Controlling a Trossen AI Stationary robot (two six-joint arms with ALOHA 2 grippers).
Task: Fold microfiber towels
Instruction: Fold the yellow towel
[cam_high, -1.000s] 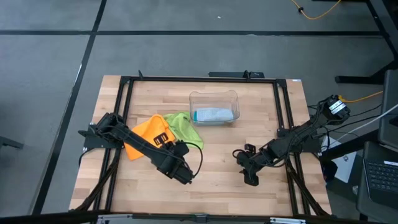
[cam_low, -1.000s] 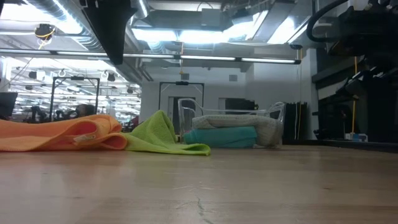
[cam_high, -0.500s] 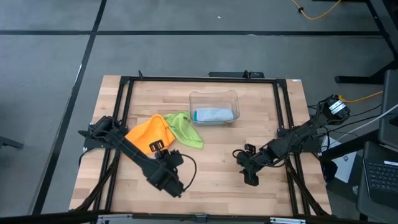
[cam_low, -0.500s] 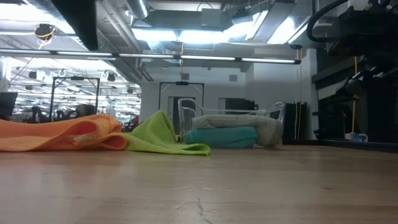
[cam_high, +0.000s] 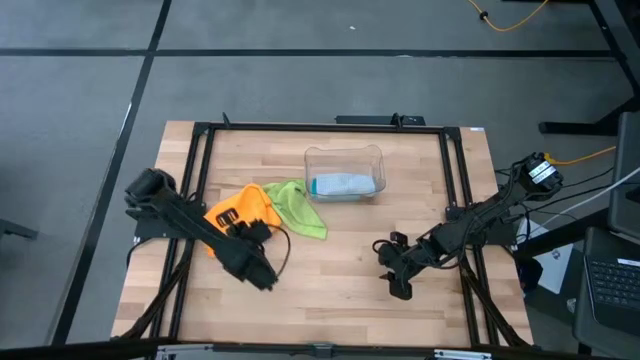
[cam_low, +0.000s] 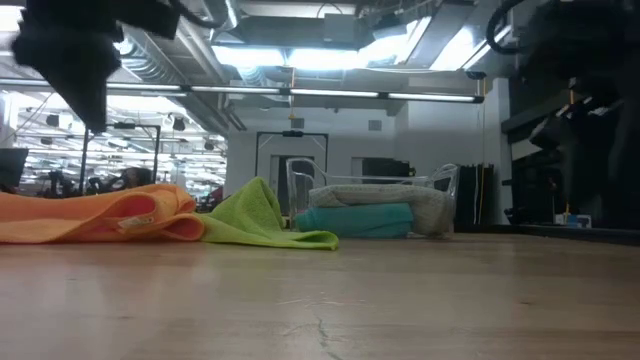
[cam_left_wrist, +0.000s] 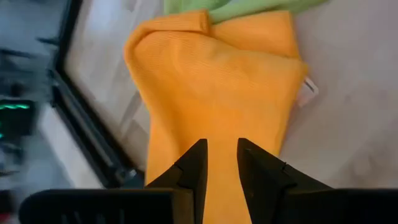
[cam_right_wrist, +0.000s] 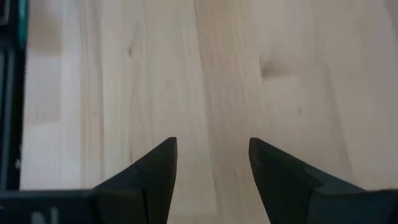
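Overhead and low views: grey-blue towel (cam_high: 342, 184) binned.

Soft napped cloth orange towel (cam_left_wrist: 217, 93) lies on smooth matt wooden table (cam_high: 340, 290).

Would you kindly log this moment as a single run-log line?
left gripper: open, empty, above orange towel | right gripper: open, empty, over bare table | green towel: beside orange, unfolded | bin: holds folded towels

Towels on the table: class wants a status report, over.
Left gripper open above orange towel, empty. Right gripper open over bare table. Green towel unfolded beside orange; folded towels in bin. Nothing obstructing.
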